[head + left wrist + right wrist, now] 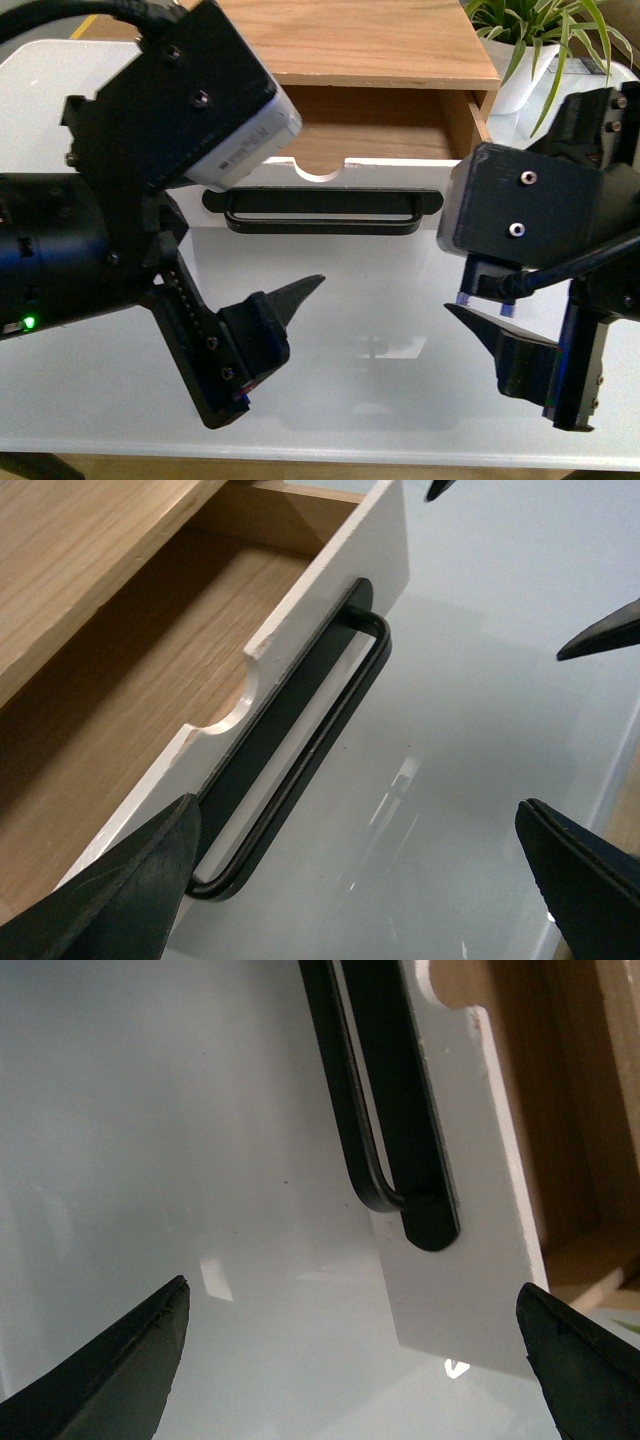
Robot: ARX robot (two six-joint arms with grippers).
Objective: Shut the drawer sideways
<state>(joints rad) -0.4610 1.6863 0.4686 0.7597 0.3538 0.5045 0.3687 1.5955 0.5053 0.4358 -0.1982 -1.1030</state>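
The drawer point(390, 120) stands pulled open from a light-wood cabinet, its wood inside empty. Its white front panel point(400, 172) carries a long black bar handle point(322, 212) under a semicircular notch point(322, 170). My left gripper point(360, 880) is open and empty above the table, in front of the handle's left end point(215, 880); one finger point(285, 300) shows in the front view. My right gripper point(350, 1360) is open and empty in front of the panel's right end point(470, 1290); one finger point(495, 345) shows in the front view. Neither gripper touches the drawer.
The cabinet's wooden top point(370, 40) hangs over the drawer. The glossy white table point(370, 370) lies under both grippers. A green plant in a white pot point(530, 75) stands at the back right, beside the cabinet.
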